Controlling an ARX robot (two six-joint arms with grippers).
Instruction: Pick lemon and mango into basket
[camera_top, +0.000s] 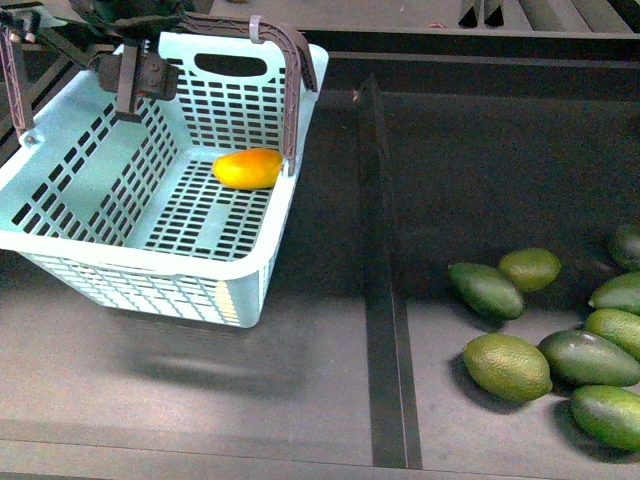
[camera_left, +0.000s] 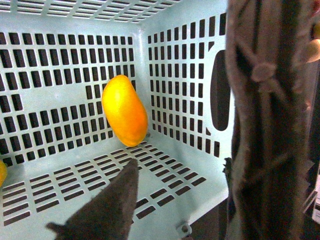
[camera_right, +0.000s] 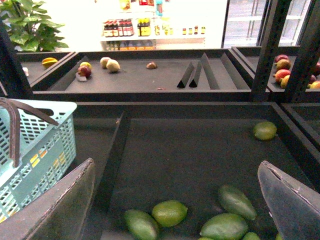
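The mango (camera_top: 249, 168) already lies in the basket (camera_top: 60, 240), on the slotted floor at about 2 o'clock, in the far corner below the raised brown handle (camera_top: 292, 90). In the left wrist view it rests against the wall where floor and wall meet. A sliver of something yellow (camera_left: 2, 172) shows at that view's edge; whether it is the lemon I cannot tell, so by my reading half the job is done and the lemon is unconfirmed.

The left hand (camera_top: 140, 78) hangs over the basket's far rim at 11 o'clock, holding nothing; only one dark finger (camera_left: 107, 210) shows in its own camera, so I cannot tell how wide it stands. The right hand (camera_right: 175, 210) is released, its two fingers spread wide above the green fruits (camera_top: 506, 366).

The surface is a dark shelf (camera_top: 330, 300) split by a low divider (camera_top: 385, 300); the basket sits at 10 o'clock, the green fruits at 4 o'clock. Beyond, the right wrist view shows more dark shelves with scattered fruit, bottles (camera_right: 127, 27) on a bright far rack, and a leafy plant (camera_right: 30, 22).
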